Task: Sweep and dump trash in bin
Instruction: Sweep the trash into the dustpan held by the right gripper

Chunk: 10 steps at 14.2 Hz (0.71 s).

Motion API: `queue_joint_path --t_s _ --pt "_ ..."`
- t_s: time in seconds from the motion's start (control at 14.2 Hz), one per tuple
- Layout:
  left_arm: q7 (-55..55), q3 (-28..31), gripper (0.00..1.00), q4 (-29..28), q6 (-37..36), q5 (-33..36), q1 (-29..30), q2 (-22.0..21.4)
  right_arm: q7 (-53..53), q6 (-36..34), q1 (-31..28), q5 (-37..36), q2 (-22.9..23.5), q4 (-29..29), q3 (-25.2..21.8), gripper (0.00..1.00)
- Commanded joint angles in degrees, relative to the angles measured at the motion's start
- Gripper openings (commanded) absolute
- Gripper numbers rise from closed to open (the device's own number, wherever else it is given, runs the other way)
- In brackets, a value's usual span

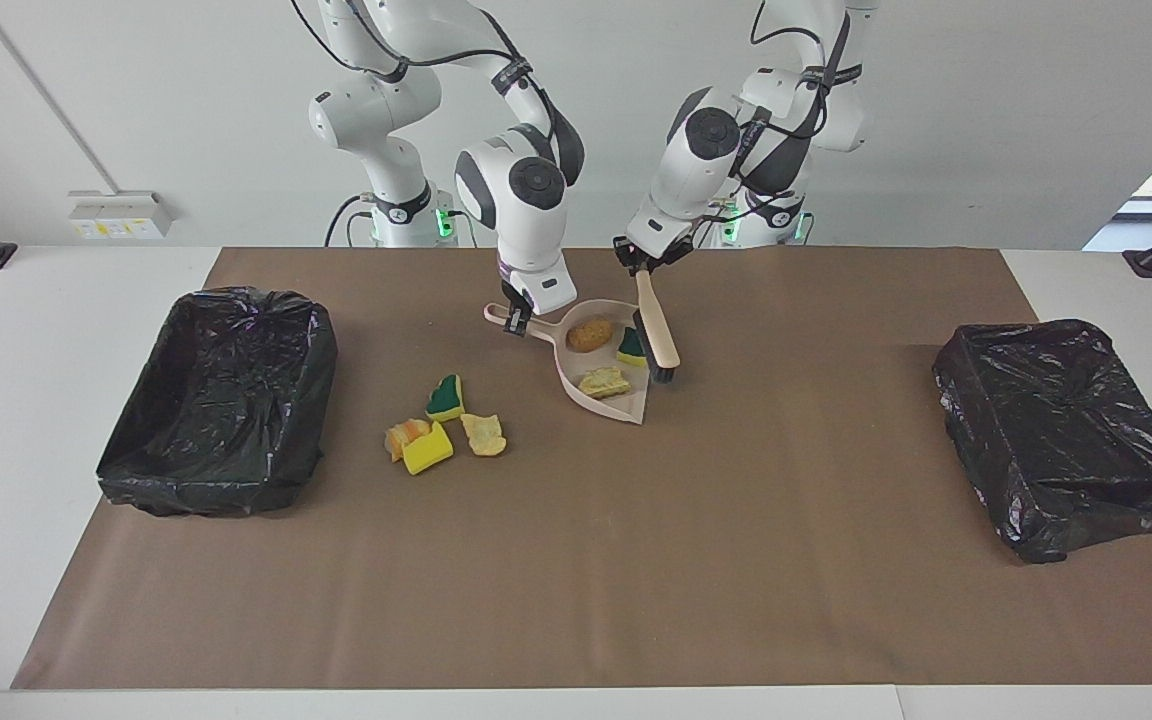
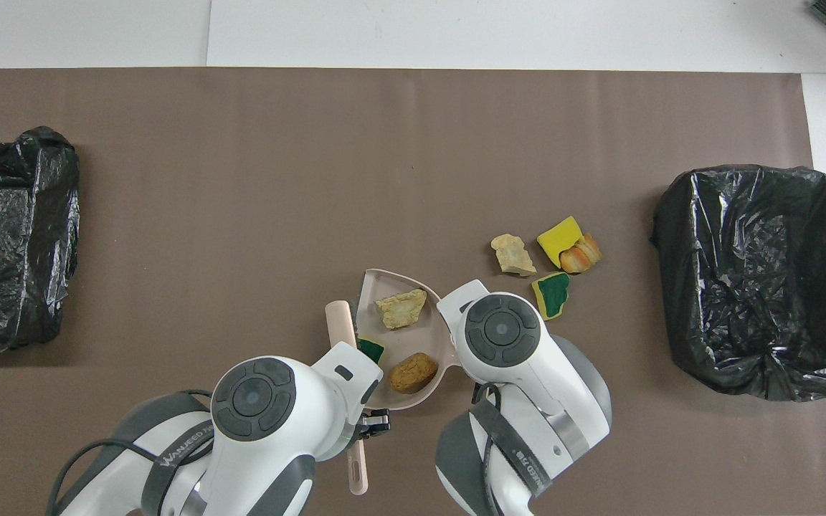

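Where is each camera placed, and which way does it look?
Facing view: high across the table, facing both whole arms; the right gripper holds the dustpan, the left gripper the brush.
Overhead view: above the robots, looking steeply down; only wrists show.
Both share the dustpan, the brush, loose trash and two bins.

I see a white worktop (image 1: pixel 56 330) covered by a brown mat (image 1: pixel 596 560). On the mat lie two bins lined with black bags, one (image 1: pixel 221 400) at the right arm's end, one (image 1: pixel 1061 435) at the left arm's end. Between them sit a beige dustpan (image 1: pixel 626 400) and four loose scraps (image 1: pixel 441 425) beside it.
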Motion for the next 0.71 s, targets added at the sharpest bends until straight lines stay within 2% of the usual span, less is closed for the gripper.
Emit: queue_joint_path --t_s 0.0,0.28,0.42,0.64 --pt "0.63 -0.04 0.0 -0.83 -4.55 4.59 0.7 -4.21 -1.24 0.67 -0.78 0.83 -0.84 0.37 -0.19 0.0" --pt "0.37 -0.4 0.0 -6.54 -2.8 5.75 0.0 -8.96 -4.92 -4.51 -4.2 0.65 -3.13 2.91 -0.28 0.0" --pt "-0.07 -1.01 0.0 -8.83 -2.27 5.75 -0.79 -9.84 -8.26 -7.59 -6.84 0.65 -4.8 4.23 -0.28 0.0" --pt "-3.92 -2.42 0.0 -13.57 0.97 5.57 -5.7 -11.51 -13.71 -10.4 -11.93 0.57 -8.05 4.41 -0.28 0.0"
